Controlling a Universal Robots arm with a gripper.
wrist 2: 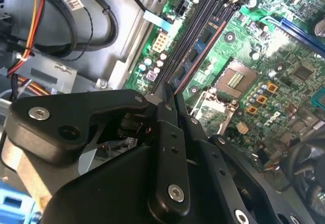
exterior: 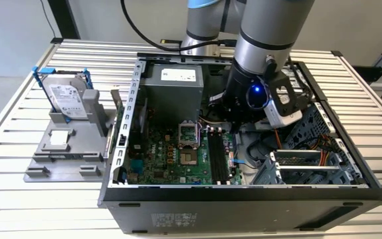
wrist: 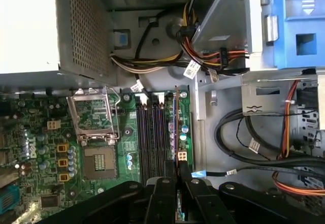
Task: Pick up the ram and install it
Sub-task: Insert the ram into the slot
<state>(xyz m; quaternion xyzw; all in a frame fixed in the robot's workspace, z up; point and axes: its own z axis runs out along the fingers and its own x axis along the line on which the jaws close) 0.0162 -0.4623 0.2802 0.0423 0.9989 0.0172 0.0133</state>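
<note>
Arm (exterior: 264,45) is reached down into the open case (exterior: 244,191), with the wrist over the far end of the memory slots (exterior: 218,157).

Gripper (wrist 2: 172,98): fingers (wrist: 163,196) are drawn narrow and pinched flat on the ram (wrist: 175,122). In the first wrist view you see the stick almost edge-on. It runs out from the fingertips parallel to the slots, on the side nearest the cable bay. From these angles it's hard to say whether its lower edge is already in a slot or just above one.

Drive (exterior: 67,97) in its blue frame stands on the grey rack out on the counter (exterior: 18,149), well apart from the work.

Handling, as I judge it:
- It's light, so weight is no concern.
- The board is thin and stiff along its length but brittle, so it won't forgive twisting or a skewed push.
- The faces are smooth, so a flat pinch could let it pivot if the load comes off-centre.
- The chips on the faces and the contact edge are the fragile parts.
- Take hold on the two flat faces up by the long top edge, and keep the contact edge clear.
- Keep the stick upright and in line with the slot, because any tilt will likely bind it against the slot walls.
</note>
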